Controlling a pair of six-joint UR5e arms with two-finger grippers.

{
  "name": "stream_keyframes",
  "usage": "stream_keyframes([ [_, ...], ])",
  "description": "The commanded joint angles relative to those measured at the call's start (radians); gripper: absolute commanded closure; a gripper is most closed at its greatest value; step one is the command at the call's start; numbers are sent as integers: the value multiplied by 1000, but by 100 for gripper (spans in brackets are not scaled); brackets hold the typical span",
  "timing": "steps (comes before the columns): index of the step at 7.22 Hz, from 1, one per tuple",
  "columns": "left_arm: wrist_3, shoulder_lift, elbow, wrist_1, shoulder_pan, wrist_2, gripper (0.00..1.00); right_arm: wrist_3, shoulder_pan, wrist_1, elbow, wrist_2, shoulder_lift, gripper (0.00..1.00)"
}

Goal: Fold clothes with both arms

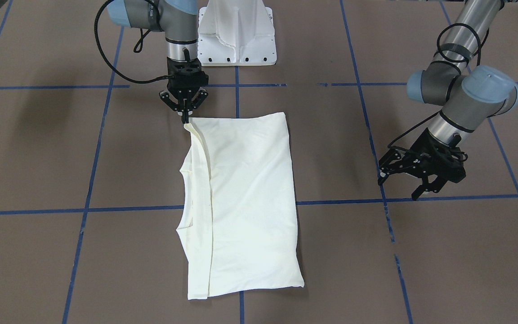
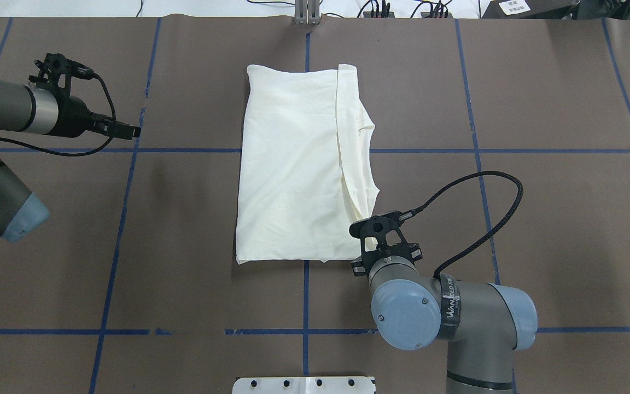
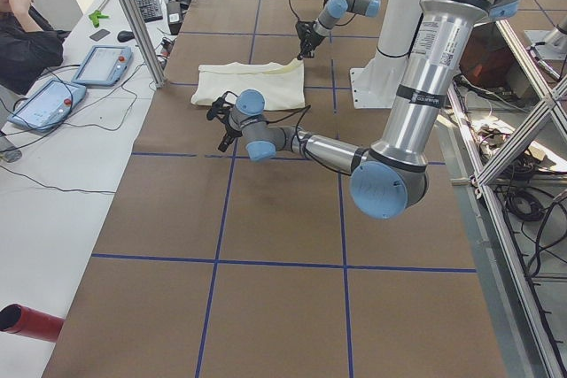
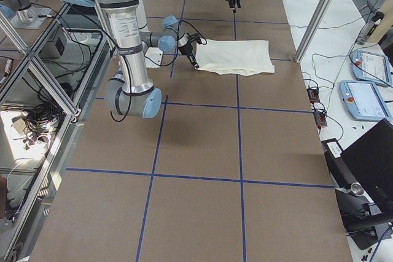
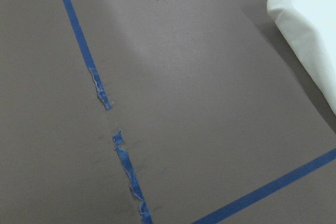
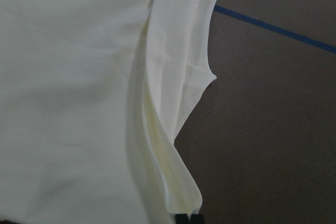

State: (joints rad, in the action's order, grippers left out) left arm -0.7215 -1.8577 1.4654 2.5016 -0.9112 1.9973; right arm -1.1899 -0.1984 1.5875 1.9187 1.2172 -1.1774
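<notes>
The clothes are one cream shirt [image 1: 245, 193], folded into a long rectangle with its plain side up, in the middle of the table [image 2: 293, 164]. A narrower folded layer shows along the edge on my right-arm side. My right gripper [image 1: 186, 118] slants down at the shirt's near corner on that side and is shut on the fabric. In the right wrist view the pinched fold [image 6: 173, 171] rises toward the fingertips [image 6: 188, 219]. My left gripper [image 1: 398, 186] hovers open, well clear of the shirt's other long side. Only a shirt corner [image 5: 310, 30] shows in the left wrist view.
The white pedestal base [image 1: 236, 45] stands at the table's robot-side edge, just behind the shirt. Blue tape lines [image 2: 184, 150] cross the brown table. A person [image 3: 22, 37] sits at a side bench with tablets [image 3: 97, 64] beyond the table's far edge.
</notes>
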Motion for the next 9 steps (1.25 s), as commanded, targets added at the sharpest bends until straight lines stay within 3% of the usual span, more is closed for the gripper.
stream_keyframes([
  [1,-3,2,0,0,0,0,0,-165,42,0,6,-8,-36,100],
  [2,-1,2,0,2,2,0,0,-195,54,0,6,-18,-44,96],
  [4,-3,-2,0,2,2,0,0,-194,56,-1,6,-16,-38,53],
  [5,-1,-2,0,2,2,0,0,-191,48,-1,16,-16,-30,1],
  [9,-4,-2,0,2,2,0,0,83,-82,0,2,57,-2,0],
])
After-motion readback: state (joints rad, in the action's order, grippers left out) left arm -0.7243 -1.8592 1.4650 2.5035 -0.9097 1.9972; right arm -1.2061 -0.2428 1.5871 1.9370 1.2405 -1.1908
